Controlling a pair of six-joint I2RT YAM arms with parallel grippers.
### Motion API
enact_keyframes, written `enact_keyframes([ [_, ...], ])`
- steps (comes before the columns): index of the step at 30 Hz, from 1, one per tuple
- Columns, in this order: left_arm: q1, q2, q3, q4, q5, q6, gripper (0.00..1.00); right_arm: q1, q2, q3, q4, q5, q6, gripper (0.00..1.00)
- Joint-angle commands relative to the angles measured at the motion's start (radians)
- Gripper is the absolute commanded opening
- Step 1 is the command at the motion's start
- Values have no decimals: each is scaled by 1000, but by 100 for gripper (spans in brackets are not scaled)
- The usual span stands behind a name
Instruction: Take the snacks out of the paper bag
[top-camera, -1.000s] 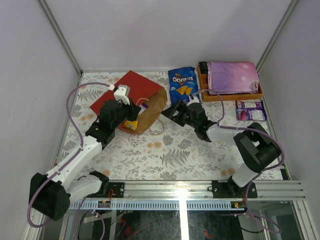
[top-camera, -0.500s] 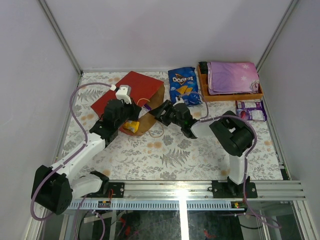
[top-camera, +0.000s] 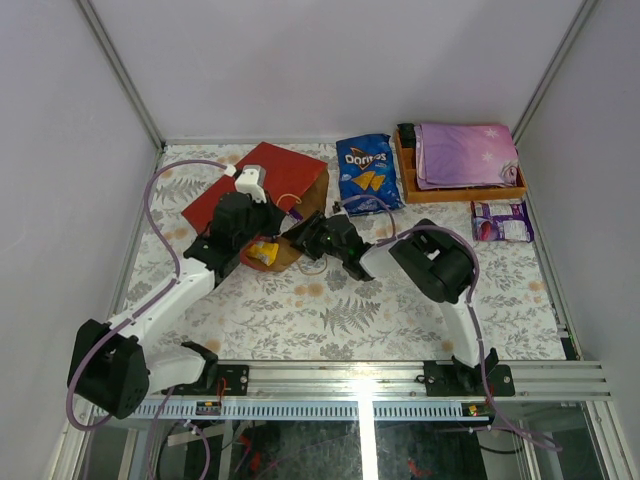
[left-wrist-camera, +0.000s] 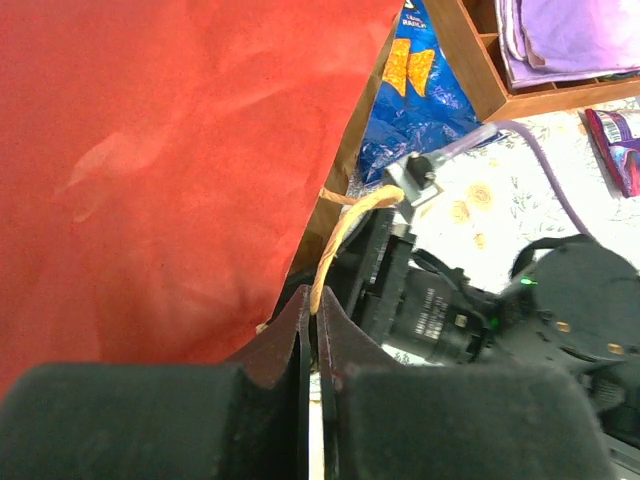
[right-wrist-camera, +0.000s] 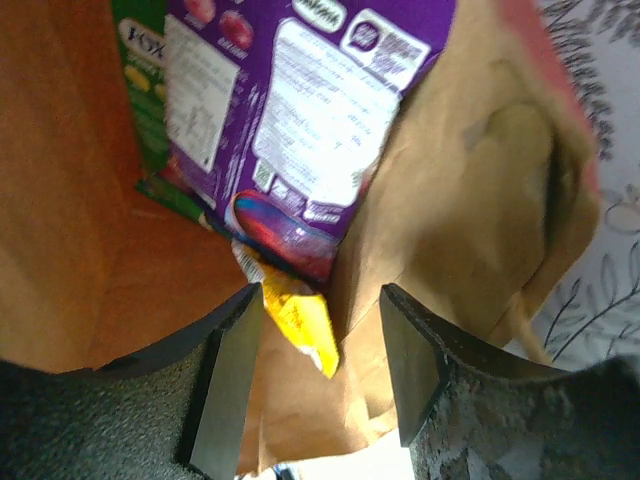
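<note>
Right gripper (right-wrist-camera: 315, 340) has advanced from beside Doritos bag (top-camera: 365, 172) into mouth of paper bag (top-camera: 275, 172). Jaws apart, straddling yellow packet (right-wrist-camera: 300, 325); no clamp seen. Purple packet (right-wrist-camera: 310, 110) and green Fox's pack (right-wrist-camera: 145, 80) deeper inside. Left gripper (left-wrist-camera: 312, 312) pinched tight on tan handle (left-wrist-camera: 345, 225). Bag lies on side on table (top-camera: 400, 300).

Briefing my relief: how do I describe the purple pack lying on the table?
Find the orange wooden tray at the far right. Just in front of it lies the small purple pack, glossy, unlike the folded purple cloth inside the tray.
</note>
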Motion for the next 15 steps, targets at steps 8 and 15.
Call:
enact_keyframes([
  [8,-6,-25,23,-21,19,4,0,4,140,193,-111,52,66,55],
  [15,-5,-48,27,-44,46,9,0,4,220,339,-205,69,46,53],
])
